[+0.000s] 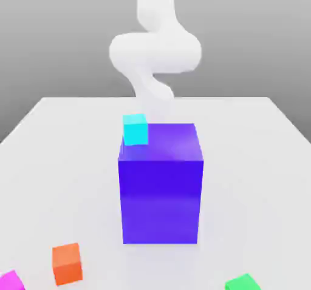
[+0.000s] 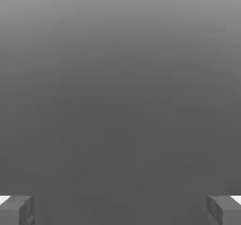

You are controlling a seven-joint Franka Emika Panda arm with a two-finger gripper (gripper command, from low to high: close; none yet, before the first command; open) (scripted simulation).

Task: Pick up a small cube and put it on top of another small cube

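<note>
Spread wide and empty, the gripper (image 2: pixel 120 210) should descend squarely over the cyan cube (image 1: pixel 135 130) on the blue block (image 1: pixel 161 188).

Cyan cube (image 1: pixel 135 130), blue block (image 1: pixel 161 188), orange cube (image 1: pixel 67 263).

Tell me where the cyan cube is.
In the exterior view, the cyan cube sits on the big blue block, at its top corner on the view's left.

The arm (image 1: pixel 155 52) was plain white, smooth and rounded, built of thick tubular links with bulbous joints. The gripper (image 2: pixel 120 210) had two grey, blocky fingers (image 2: pixel 16 210) with white upper edges.
</note>
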